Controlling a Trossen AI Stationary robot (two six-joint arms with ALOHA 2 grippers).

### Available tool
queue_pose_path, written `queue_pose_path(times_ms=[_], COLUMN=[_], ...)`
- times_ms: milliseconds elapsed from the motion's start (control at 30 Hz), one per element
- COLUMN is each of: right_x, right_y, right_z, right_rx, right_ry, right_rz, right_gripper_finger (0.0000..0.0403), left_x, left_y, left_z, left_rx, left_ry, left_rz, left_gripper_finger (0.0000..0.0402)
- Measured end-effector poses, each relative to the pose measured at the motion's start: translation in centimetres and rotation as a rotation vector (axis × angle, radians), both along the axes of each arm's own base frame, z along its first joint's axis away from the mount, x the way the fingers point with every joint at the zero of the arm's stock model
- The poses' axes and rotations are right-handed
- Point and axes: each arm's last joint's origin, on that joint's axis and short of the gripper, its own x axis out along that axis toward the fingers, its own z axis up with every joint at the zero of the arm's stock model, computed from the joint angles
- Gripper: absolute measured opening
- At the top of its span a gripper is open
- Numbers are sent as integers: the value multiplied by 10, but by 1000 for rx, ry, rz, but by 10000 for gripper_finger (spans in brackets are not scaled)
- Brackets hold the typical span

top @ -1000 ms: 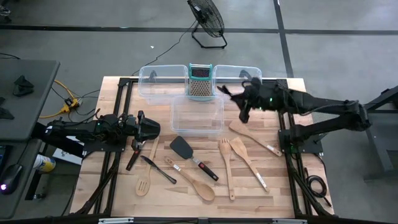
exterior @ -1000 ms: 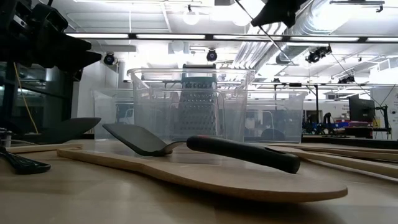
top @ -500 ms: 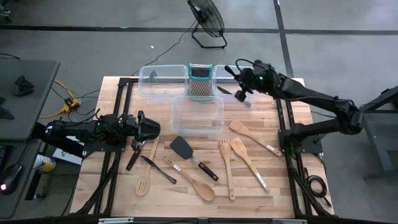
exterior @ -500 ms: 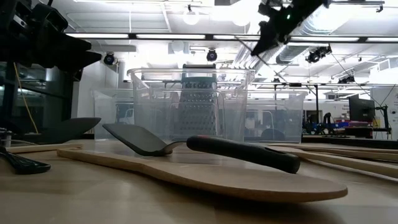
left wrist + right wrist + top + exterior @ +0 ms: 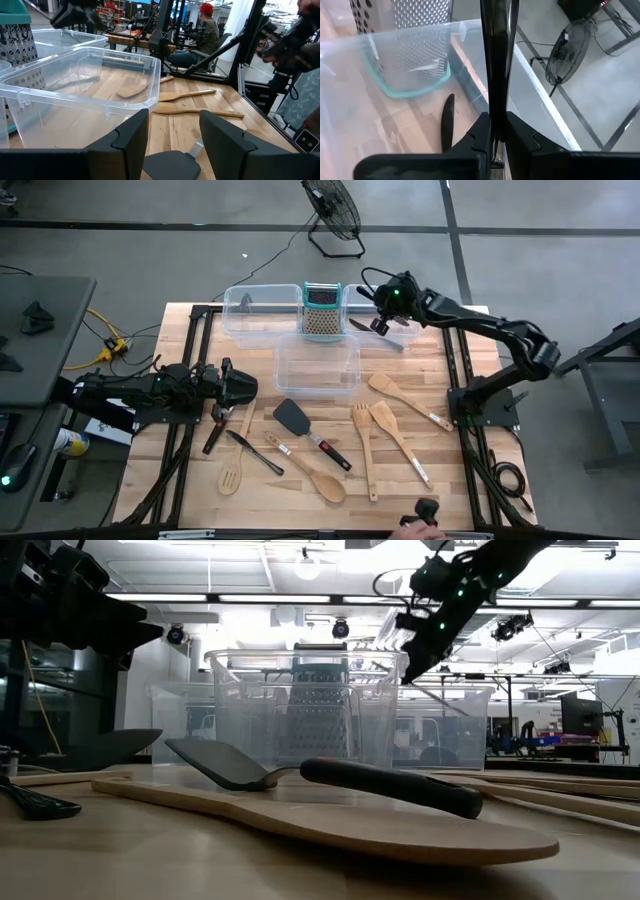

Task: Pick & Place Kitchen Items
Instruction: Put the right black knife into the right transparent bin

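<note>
While its fingers (image 5: 517,142) pinched a slim black-handled utensil (image 5: 496,55) upright between them, the right gripper (image 5: 385,320) hung above the rear right clear bin (image 5: 405,298), just beside the teal-topped box grater (image 5: 322,310). Seen from the wrist, the held handle was dark, glossy and narrow, running straight up out of the closed fingers; its working end was out of sight. A second dark utensil (image 5: 448,122) lay on the floor of that bin. Seen from bench height, the same gripper (image 5: 418,640) stood over the bin rims.

At the bench's left edge, the left gripper (image 5: 236,387) waited raised with its fingers (image 5: 131,135) parted and nothing between them, facing the front clear bin (image 5: 317,365).

On the bench (image 5: 450,480) lay the remaining utensils:
- a black turner (image 5: 292,417) with a black and red handle
- a light wooden spoon (image 5: 320,479)
- a wooden fork (image 5: 364,445)
- two wooden spatulas (image 5: 396,432), pale with long tapering handles
- a slotted wooden spoon (image 5: 231,477), nearer the left arm
</note>
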Motion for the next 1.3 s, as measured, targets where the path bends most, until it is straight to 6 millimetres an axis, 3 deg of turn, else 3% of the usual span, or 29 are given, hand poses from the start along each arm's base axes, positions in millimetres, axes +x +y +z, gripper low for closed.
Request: queue_pose_path(times_ms=[400,633,1033,1300], right_x=[6,3,-6,-7], right_y=[-15,-16,-23,-23], right_z=[-27,-30,-31,-32], right_rx=[89,142,326,290], right_ry=[45,27,-166,-105], right_rz=[5,-34,-317,-252], right_gripper_finger=[26,26,27,32], left_x=[0,0,0,0], left_y=[0,0,0,0], left_z=[0,0,0,0], left_rx=[0,0,0,0], left_ry=[0,0,0,0], left_rz=[0,0,0,0], left_gripper_finger=[175,175,175,175])
